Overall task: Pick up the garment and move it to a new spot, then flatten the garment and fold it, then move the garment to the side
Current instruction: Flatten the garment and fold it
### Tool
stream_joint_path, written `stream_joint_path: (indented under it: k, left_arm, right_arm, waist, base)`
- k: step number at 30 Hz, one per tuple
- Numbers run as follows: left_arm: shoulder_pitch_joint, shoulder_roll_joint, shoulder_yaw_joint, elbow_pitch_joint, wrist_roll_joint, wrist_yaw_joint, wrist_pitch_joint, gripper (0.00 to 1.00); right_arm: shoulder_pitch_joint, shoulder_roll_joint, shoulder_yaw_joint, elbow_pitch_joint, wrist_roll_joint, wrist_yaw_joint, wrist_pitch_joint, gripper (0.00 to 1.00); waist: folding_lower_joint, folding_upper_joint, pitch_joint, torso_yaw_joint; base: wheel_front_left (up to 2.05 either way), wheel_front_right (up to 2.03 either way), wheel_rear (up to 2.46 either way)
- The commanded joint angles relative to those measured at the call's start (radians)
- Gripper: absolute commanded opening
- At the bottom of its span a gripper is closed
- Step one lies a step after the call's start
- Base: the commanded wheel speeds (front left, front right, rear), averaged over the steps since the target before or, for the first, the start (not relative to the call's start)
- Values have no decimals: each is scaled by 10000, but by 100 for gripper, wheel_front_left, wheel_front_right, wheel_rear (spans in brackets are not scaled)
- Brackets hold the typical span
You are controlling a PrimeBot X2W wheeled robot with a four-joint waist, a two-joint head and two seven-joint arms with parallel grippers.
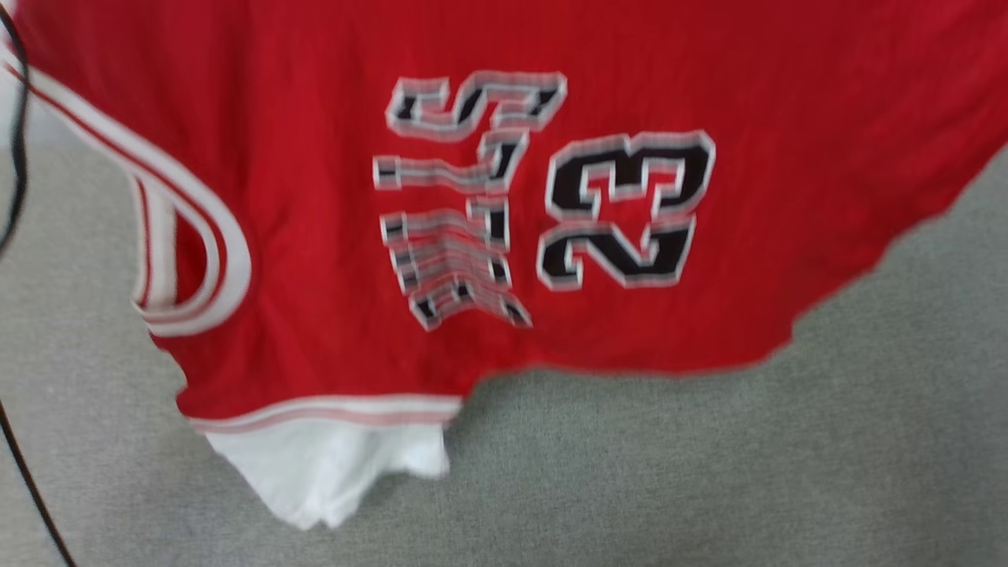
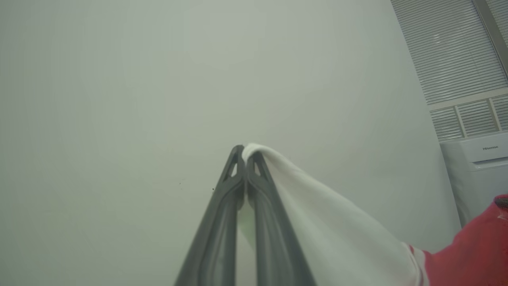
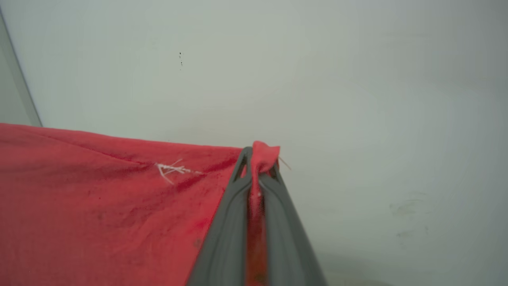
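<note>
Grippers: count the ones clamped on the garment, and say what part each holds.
2. The left gripper is shut on a white sleeve of the garment. The right gripper is shut on a red edge of it.

left gripper (image 2: 244,153): two long matte dark-grey fingers, tapered, small triangular cutout near each tip, groove down length. right gripper (image 3: 260,155) same deal.

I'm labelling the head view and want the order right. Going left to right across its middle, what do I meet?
Black cable → striped trim loop of the red shirt → "BULLS" lettering → number 23 → grey carpet. The white sleeve hanging below overlaps the lettering, so it is left out.
</note>
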Motion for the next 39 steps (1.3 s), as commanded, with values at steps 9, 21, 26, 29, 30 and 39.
stream_joint_path:
  k: [9, 21, 26, 29, 30, 39]
  left_arm:
    - [-3771, -597, -631, 2989, 640, -940, -331, 0]
    - [-7339, -1922, -1233, 7633, 1412, -1888, -2174, 0]
    - [-6683, -2669, -1309, 9026, 1024, -2258, -2866, 0]
    - [-5768, -3082, -1466, 9392, 924, -2431, -3112, 0]
    - [-5362, -3216, -1464, 9428, 849, -2450, -3181, 0]
    - [-542, -4270, -1294, 8476, 212, -2575, -3345, 0]
  right_arm:
    - [-2692, -46, 375, 2170, -1016, -3, -1649, 0]
    - [-5797, 748, 296, 6043, -2487, -5, -4094, 0]
    - [-5476, 873, 723, 7221, -2775, -5, -4978, 0]
    - [-4918, 912, 997, 7708, -2696, -5, -5452, 0]
    - [-4698, 926, 1051, 7858, -2622, -5, -5596, 0]
    - [-1741, 653, 2374, 8503, -1724, -3, -6369, 0]
  waist:
    - [-1, 0, 2492, 163]
    - [-1, 0, 4145, 600]
    - [-1, 0, 4175, 936]
    - [-1, 0, 4008, 1087]
    - [-1, 0, 3914, 1138]
    - [-1, 0, 2544, 1371]
  base:
    - [0, 0, 0]
    - [0, 0, 0]
    - [0, 0, 0]
    - [0, 0, 0]
    - [0, 0, 0]
    - [0, 0, 0]
